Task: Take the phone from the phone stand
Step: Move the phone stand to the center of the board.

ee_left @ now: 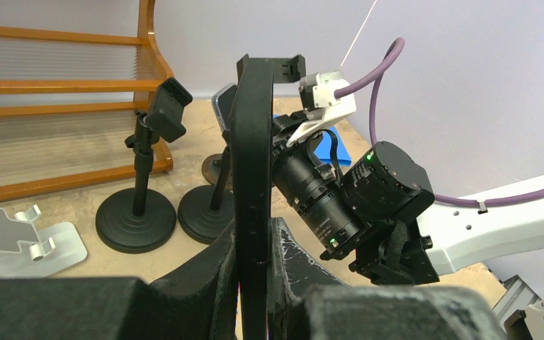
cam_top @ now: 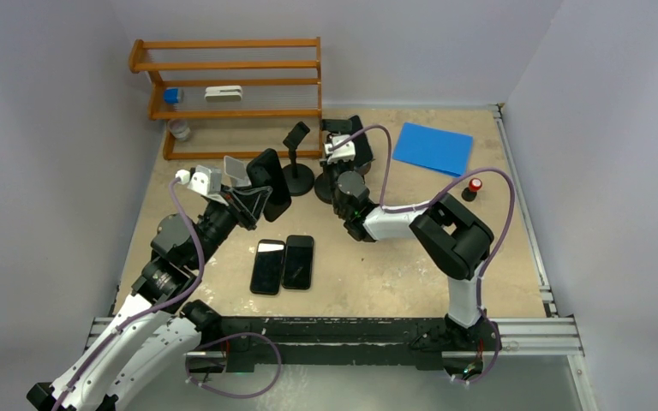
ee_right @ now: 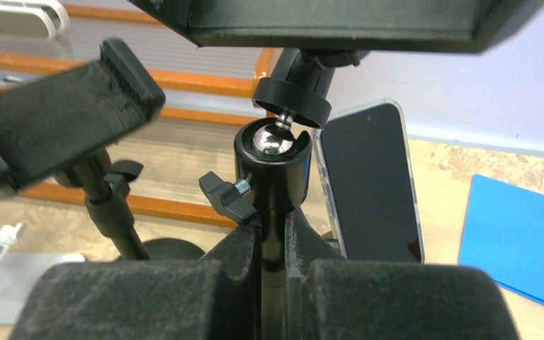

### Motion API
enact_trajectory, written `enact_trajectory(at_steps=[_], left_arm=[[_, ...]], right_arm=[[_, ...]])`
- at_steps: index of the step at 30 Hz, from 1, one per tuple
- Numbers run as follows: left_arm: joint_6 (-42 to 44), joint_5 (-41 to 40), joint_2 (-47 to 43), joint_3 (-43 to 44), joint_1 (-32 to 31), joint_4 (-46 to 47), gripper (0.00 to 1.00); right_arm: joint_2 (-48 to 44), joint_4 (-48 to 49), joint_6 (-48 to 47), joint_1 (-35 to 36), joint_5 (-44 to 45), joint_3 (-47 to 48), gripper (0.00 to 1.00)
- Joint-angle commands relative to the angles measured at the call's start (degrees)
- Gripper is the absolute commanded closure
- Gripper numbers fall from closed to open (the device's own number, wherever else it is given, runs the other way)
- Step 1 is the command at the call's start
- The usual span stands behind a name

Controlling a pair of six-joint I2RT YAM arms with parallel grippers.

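**Left arm:** stretched forward over the table (cam_top: 377,274), forearm angled up and rightward. The left gripper (ee_left: 253,280) is clamped on the lower end of the phone (ee_left: 251,163).

**Right arm:** elbow bent, forearm reaching leftward. The right gripper (ee_right: 273,248) is closed around the pole of the phone stand (ee_right: 269,170), under its ball joint.

**Phone:** held above the table, left of the phone stand. It is edge-on to the left wrist camera, and from above its long axis runs near-to-far.

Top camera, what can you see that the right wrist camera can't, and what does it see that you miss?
Only the top view shows two phones lying flat on the table, a small red-capped bottle, and the left gripper gripping a third phone. Only the right wrist view shows the stand close up, its shiny ball joint and wing screw, with the right gripper shut on it. Both show the blue pad and the wooden rack.
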Motion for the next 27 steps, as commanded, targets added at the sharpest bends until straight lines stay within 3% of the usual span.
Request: enact_trajectory(at_steps=[1, 26, 27], left_arm=[[0.0, 0.23, -0.51, 0.55, -0.45, 6.86, 1.0], [-0.08, 0.14, -0.51, 0.61, -0.41, 6.7, 1.0], [-0.09, 0.09, -0.51, 0.61, -0.42, 6.7, 1.0]], right_arm=[[-3.76, 6.77, -2.48, -0.01, 2.3, -0.38, 1.0], [-2.78, -0.06, 3.94, 0.07, -5.48, 1.36, 1.0], [-3.32, -0.62, 3.96, 0.08, -5.55, 1.15, 0.94]])
